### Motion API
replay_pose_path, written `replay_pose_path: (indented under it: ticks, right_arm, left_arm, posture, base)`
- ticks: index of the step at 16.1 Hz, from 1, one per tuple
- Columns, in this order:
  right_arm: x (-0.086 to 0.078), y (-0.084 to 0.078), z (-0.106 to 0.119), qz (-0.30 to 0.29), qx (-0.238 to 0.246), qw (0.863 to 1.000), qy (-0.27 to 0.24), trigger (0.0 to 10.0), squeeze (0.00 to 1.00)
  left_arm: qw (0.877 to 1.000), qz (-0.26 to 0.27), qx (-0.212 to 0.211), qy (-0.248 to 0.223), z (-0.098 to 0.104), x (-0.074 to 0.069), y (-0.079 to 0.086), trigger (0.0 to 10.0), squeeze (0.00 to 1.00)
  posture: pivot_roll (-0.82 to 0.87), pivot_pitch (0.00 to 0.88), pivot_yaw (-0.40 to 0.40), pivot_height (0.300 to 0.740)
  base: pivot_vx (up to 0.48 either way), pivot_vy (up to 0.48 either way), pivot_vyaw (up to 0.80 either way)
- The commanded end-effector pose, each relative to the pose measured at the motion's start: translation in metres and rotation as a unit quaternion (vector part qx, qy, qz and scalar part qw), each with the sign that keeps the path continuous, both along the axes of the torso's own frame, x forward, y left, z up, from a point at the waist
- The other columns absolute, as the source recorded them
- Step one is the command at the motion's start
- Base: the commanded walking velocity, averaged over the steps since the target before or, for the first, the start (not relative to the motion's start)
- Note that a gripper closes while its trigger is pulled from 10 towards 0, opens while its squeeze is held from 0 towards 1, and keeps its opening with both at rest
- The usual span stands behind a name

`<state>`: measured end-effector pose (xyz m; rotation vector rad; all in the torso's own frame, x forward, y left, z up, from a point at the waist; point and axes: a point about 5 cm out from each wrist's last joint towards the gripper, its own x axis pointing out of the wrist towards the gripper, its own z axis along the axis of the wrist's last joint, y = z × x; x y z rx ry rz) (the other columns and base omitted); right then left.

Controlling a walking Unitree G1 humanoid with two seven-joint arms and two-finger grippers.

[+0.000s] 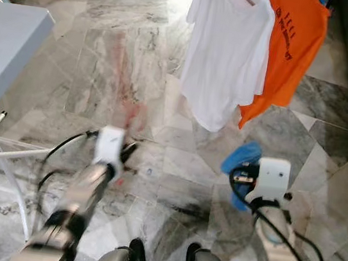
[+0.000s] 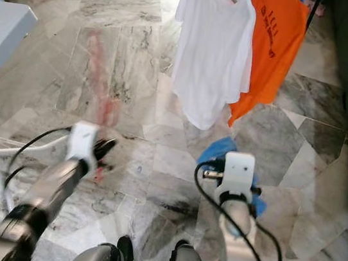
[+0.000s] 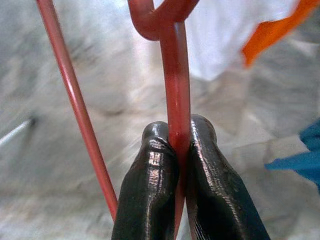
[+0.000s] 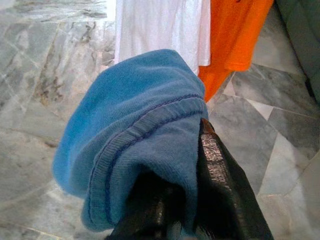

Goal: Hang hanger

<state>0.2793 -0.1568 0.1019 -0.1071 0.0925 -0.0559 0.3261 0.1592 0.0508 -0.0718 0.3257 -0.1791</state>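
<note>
the red hanger point(image 3: 176, 95) sits pinched between the two black fingers of the left gripper point(image 3: 180, 137), its straight neck running up out of the fingertips to the curl of the hook, with a thinner red bar point(image 3: 75, 105) slanting off beside it. in the head views that arm point(image 1: 83, 199) is blurred, held out low over the marble floor point(image 1: 107, 50), the hanger itself hard to make out there.

the right gripper point(image 4: 200, 150) is closed on a blue garment point(image 4: 135, 135), which bunches over its fingers and hangs ahead of the right arm point(image 1: 270, 183).

what matters next: the white shirt point(image 1: 227, 53) and orange shirt point(image 1: 289, 49) hang ahead and toward the robot's right, well apart from the hanger and higher. the rail they hang from is out of sight above. the right arm stands nearer them; the left, i'd judge, must carry the hook up and across. the corner of a pale table point(image 1: 9, 55) stands to the left.
</note>
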Motion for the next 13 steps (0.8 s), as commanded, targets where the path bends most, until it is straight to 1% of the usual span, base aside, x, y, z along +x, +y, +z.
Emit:
replay_pose_path:
  ticks: [1, 2, 4, 6, 7, 8, 9, 10, 11, 13]
  right_arm:
    - [-0.003, 0.007, 0.005, 0.007, 0.011, 1.0, -0.018, 10.0, 0.0]
    - [-0.004, 0.009, 0.008, 0.009, 0.016, 0.999, -0.029, 10.0, 0.0]
    - [-0.004, 0.012, 0.011, 0.018, 0.012, 0.999, -0.039, 10.0, 0.0]
    - [-0.001, 0.014, 0.014, 0.028, 0.0, 0.999, -0.047, 10.0, 0.0]
    - [0.001, 0.014, 0.016, 0.03, -0.001, 0.998, -0.048, 10.0, 0.0]
    - [0.001, 0.014, 0.018, 0.032, -0.002, 0.998, -0.051, 10.0, 0.0]
    - [0.001, 0.014, 0.018, 0.031, -0.002, 0.998, -0.051, 10.0, 0.0]
    - [0.001, 0.014, 0.017, 0.032, -0.002, 0.998, -0.051, 10.0, 0.0]
    - [0.001, 0.012, 0.016, 0.036, -0.005, 0.998, -0.049, 10.0, 0.0]
    - [0.004, 0.014, 0.015, 0.052, -0.009, 0.998, -0.046, 10.0, 0.0]
  left_arm:
    - [1.0, 0.028, 0.002, 0.005, -0.004, -0.009, 0.015, 10.0, 0.0]
    - [0.999, 0.032, 0.015, -0.002, -0.007, -0.016, 0.021, 10.0, 0.0]
    - [0.999, 0.038, 0.023, 0.001, -0.011, -0.023, 0.027, 10.0, 0.0]
    - [0.999, 0.041, 0.027, 0.003, -0.013, -0.026, 0.027, 10.0, 0.0]
    - [0.999, 0.045, 0.015, 0.003, -0.01, -0.026, 0.022, 10.0, 0.0]
    - [0.999, 0.04, -0.023, -0.007, -0.004, -0.024, 0.012, 10.0, 0.0]
    - [0.999, 0.036, -0.035, -0.01, -0.003, -0.025, 0.01, 10.0, 0.0]
    - [0.998, 0.021, -0.06, -0.019, 0.002, -0.025, 0.003, 10.0, 0.0]
    - [0.998, 0.017, -0.059, -0.026, 0.003, -0.026, 0.0, 10.0, 0.0]
    - [0.998, 0.044, -0.049, -0.025, 0.001, -0.032, 0.008, 10.0, 0.0]
  posture:
    - [-0.17, 0.236, 0.073, 0.74]
    - [-0.16, 0.236, 0.07, 0.74]
    - [-0.15, 0.234, 0.067, 0.74]
    - [-0.15, 0.234, 0.067, 0.74]
    - [-0.15, 0.232, 0.061, 0.74]
    - [-0.15, 0.232, 0.058, 0.74]
    - [-0.15, 0.232, 0.058, 0.74]
    - [-0.15, 0.227, 0.044, 0.74]
    - [-0.14, 0.219, 0.029, 0.74]
    - [-0.1, 0.205, -0.008, 0.74]
  base:
    - [0.0, 0.0, 0.0]
    - [0.0, 0.0, 0.0]
    - [0.0, 0.0, 0.0]
    - [0.0, 0.0, 0.8]
    - [0.0, 0.0, 0.8]
    - [0.0, 0.0, 0.8]
    - [0.0, 0.0, 0.8]
    - [0.0, 0.0, 0.8]
    - [0.0, 0.0, 0.8]
    - [0.0, 0.0, 0.8]
